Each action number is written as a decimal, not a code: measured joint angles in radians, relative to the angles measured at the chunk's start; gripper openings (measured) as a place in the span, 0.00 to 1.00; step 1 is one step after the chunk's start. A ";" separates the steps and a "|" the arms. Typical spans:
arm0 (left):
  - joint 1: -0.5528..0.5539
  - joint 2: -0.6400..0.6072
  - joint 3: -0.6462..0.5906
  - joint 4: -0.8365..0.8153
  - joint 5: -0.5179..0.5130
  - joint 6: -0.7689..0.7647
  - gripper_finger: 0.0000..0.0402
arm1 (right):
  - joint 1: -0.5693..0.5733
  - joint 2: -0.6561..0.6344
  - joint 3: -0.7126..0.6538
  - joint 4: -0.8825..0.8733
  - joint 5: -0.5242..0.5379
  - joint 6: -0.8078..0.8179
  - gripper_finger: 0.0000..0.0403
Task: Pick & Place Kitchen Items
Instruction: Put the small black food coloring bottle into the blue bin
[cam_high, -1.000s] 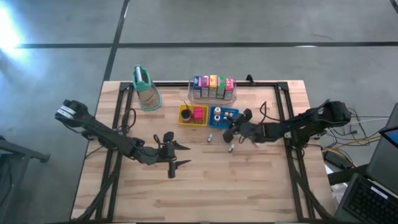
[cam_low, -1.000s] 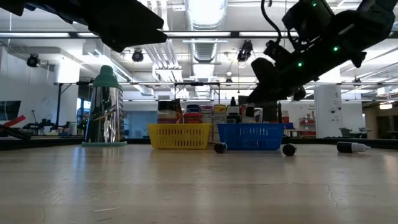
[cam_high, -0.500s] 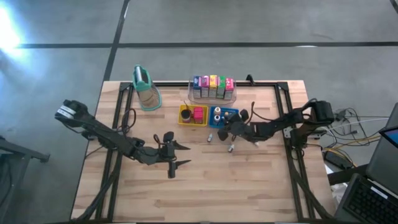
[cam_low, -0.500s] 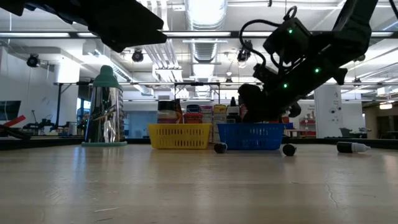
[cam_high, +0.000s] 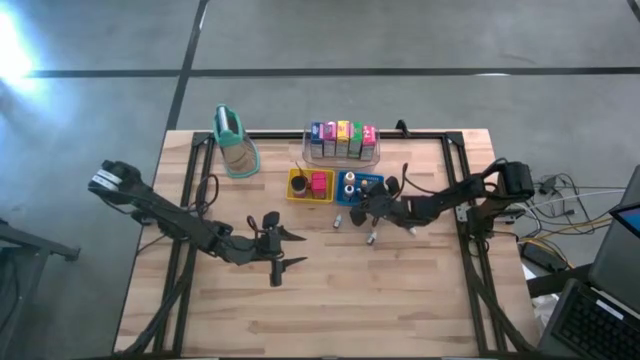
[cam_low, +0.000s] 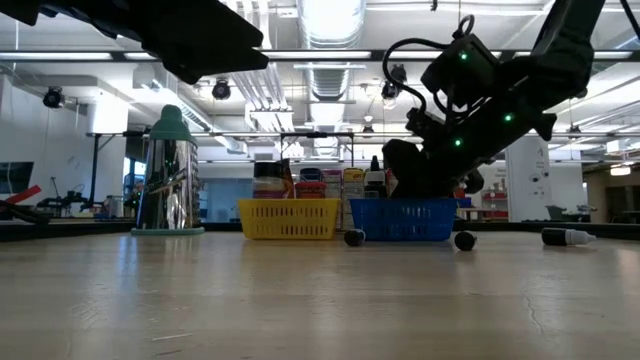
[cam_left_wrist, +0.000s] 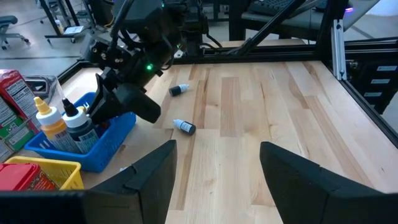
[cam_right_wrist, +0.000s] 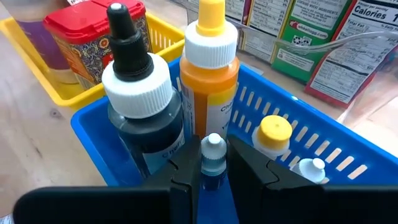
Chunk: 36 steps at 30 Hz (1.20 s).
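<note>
My right gripper (cam_right_wrist: 214, 167) is shut on a small dropper bottle with a white cap (cam_right_wrist: 213, 147). It hangs over the near side of the blue basket (cam_high: 358, 186). A black-tipped bottle (cam_right_wrist: 137, 93), an orange bottle (cam_right_wrist: 211, 68) and two small capped bottles stand in that basket. Two more small bottles (cam_high: 338, 220) (cam_high: 371, 238) lie on their sides on the table just in front of it. My left gripper (cam_high: 285, 250) hovers open over the table's middle, its fingers (cam_left_wrist: 149, 180) wide apart with nothing between them. My right gripper pinches the small bottle's body (cam_right_wrist: 213, 179) between its two fingers. The white cap sticks out past the fingertips. The fingers slant down from the table's right side toward the blue basket. Whether the bottle touches the basket, I cannot tell.
A yellow basket (cam_high: 311, 185) with a red block stands left of the blue one. Behind both is a clear bin (cam_high: 342, 140) of colourful cartons. A tall container with a teal top (cam_high: 233, 140) stands at the far left. The near half of the table (cam_high: 330, 310) is bare wood.
My right gripper has sunk and moved a little toward the table's left, down to the blue basket's near side, still shut on the small bottle. Most of that move came in the first half second.
</note>
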 joint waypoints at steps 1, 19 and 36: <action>0.000 0.000 0.000 0.000 0.000 0.000 0.59 | -0.004 0.000 0.000 0.000 -0.007 0.000 0.15; 0.000 0.000 0.000 0.000 0.000 0.000 0.59 | -0.062 0.000 0.000 -0.001 -0.095 -0.002 0.15; 0.000 0.000 0.000 0.000 0.000 0.001 0.59 | -0.062 0.000 0.001 -0.008 -0.108 -0.013 0.24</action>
